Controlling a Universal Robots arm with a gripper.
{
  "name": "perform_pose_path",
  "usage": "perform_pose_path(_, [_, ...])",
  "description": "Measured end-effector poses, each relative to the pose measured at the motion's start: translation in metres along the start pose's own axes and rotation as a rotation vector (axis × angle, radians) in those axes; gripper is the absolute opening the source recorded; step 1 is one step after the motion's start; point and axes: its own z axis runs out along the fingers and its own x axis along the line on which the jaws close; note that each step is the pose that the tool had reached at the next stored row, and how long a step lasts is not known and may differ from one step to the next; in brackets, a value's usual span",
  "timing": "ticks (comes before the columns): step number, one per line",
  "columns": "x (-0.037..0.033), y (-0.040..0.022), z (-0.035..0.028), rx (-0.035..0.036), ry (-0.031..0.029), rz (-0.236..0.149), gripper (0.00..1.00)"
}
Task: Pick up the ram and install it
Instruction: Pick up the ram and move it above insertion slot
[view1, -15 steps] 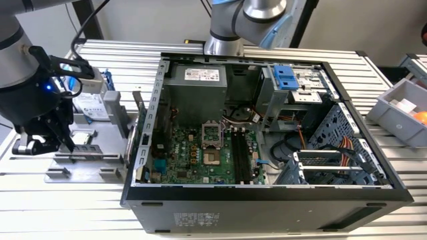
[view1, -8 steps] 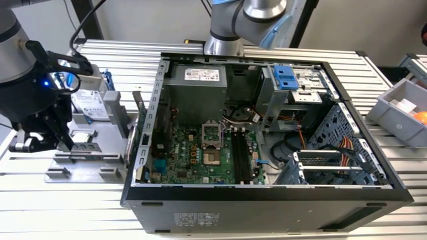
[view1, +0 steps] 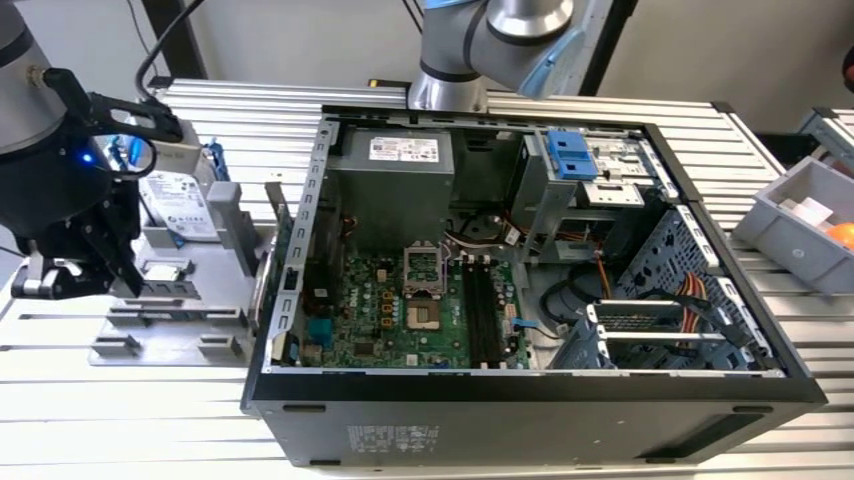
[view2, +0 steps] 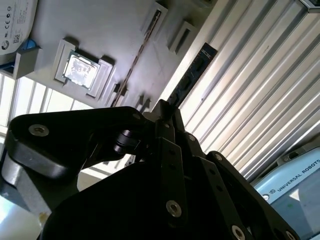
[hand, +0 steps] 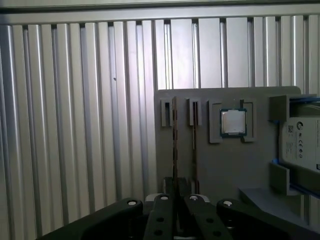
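Ribbed metal table (view1: 134, 420) carries an open case (view1: 534, 420) in the middle and a grey fixture (view1: 160, 345) towards the exterior view's left. The arm hangs over that fixture. Its gripper (hand: 176, 196) is clenched on the ram (view2: 192, 75), which sticks out from between the fingertips as a thin, dark strip seen nearly edge-on in both wrist views. In the first wrist view the ram lines up with one of the fixture's two narrow slots; whether it sits in that slot or is lifted clear of it I cannot tell. A second stick (hand: 194, 145) stands in the neighbouring slot, just beside the ram. Past it on the fixture lie the processor (hand: 233, 122) in its square recess and the drive (view1: 180, 205). Inside the case, the motherboard (view1: 387, 300) lies flat, its long black slots (view1: 483, 300) well apart from the gripper.
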Motion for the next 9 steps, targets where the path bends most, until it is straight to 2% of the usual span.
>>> perform_pose_path(9, [-0.0001, 0.0002, -0.0088, 0.0001, 0.0002, 0.0, 0.0])
